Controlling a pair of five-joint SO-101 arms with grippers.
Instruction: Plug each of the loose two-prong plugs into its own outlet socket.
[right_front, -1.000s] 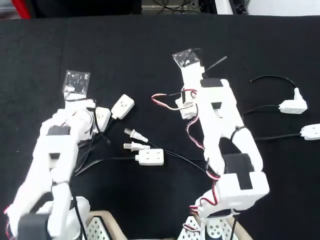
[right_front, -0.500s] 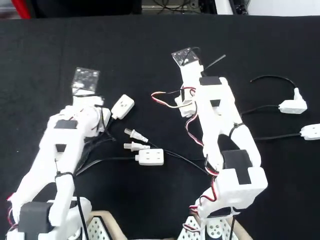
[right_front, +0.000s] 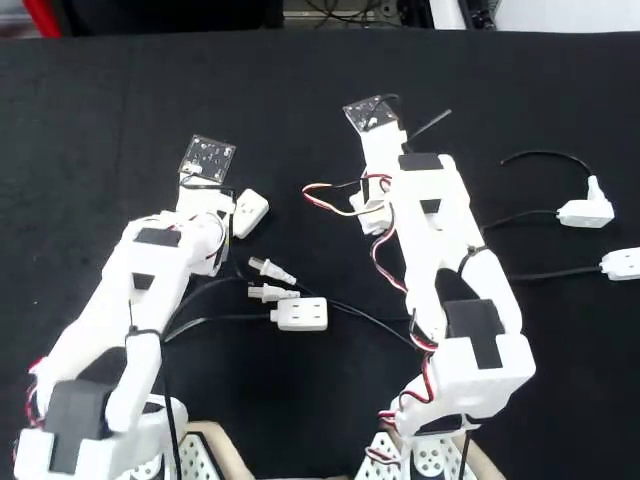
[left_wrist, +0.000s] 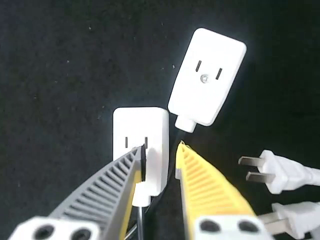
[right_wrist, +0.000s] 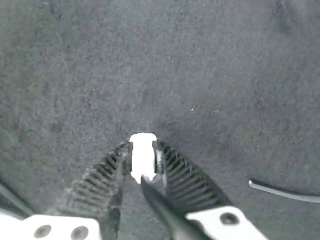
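Our left gripper pinches a socket by its cord end, left of the table's middle; our right gripper clamps a plug just right of the middle; both holds look slim, so either may twist.

Illumination is bright, diffuse and comes from overhead. In the high view the black table cloth absorbs it evenly, the white arm housings approach clipping, a clear plate toward 12 o'clock shows specular glints, and a pale strip at the 1 o'clock edge is overexposed. In the left wrist view the two outlet sockets glare against near-black cloth, while in the right wrist view the cloth renders lighter and the white plug is clipped to a flat highlight.
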